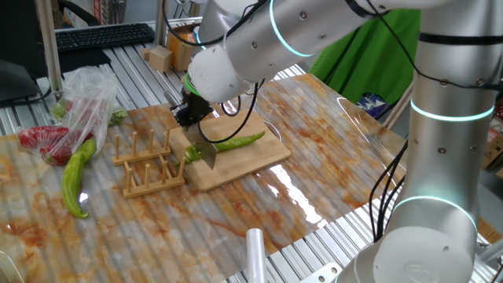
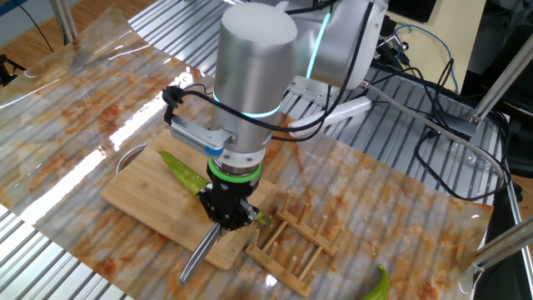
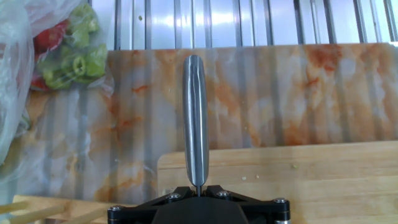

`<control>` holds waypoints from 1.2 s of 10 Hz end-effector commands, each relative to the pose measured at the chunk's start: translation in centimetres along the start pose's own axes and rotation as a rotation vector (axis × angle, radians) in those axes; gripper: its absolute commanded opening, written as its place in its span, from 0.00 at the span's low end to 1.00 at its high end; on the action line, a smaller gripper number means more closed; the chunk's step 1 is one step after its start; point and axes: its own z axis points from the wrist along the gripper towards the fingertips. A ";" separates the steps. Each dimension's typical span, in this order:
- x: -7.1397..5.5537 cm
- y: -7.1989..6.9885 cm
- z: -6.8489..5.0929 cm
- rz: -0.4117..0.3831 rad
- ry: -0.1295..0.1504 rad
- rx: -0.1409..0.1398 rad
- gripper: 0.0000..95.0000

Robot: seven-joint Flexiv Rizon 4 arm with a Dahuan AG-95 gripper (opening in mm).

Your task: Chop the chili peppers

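Gleaming steel knife [image 3: 196, 118] clamped in black gripper [image 2: 231, 210] over glossy green chili pepper [image 1: 240, 142] on bamboo board [image 1: 259, 161].

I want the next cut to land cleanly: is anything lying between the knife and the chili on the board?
Nothing visible. The gripper, shut on the knife, holds the blade right at the chili pepper on the cutting board; the wooden rack stands beside the board.

You're looking at bamboo cutting board [image 1: 236, 161] lying mid-table on marbled orange sheet [image 1: 330, 149]. Wooden peg rack [image 1: 148, 167] sitting touching board's 9 o'clock edge. Pale yellow-green curved pepper [image 1: 76, 179] lying at 9 o'clock from rack. Clear plastic bag [image 1: 75, 110] holding red peppers [image 1: 43, 140] at 10 o'clock. Keyboard [image 1: 102, 35] resting beyond at 11 o'clock.
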 end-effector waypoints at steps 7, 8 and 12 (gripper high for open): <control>0.0 -0.4 -2.4 -0.014 0.012 0.008 0.00; 0.1 -0.5 -2.5 -0.017 0.010 0.010 0.00; 0.6 -1.2 -2.3 -0.032 0.004 0.012 0.00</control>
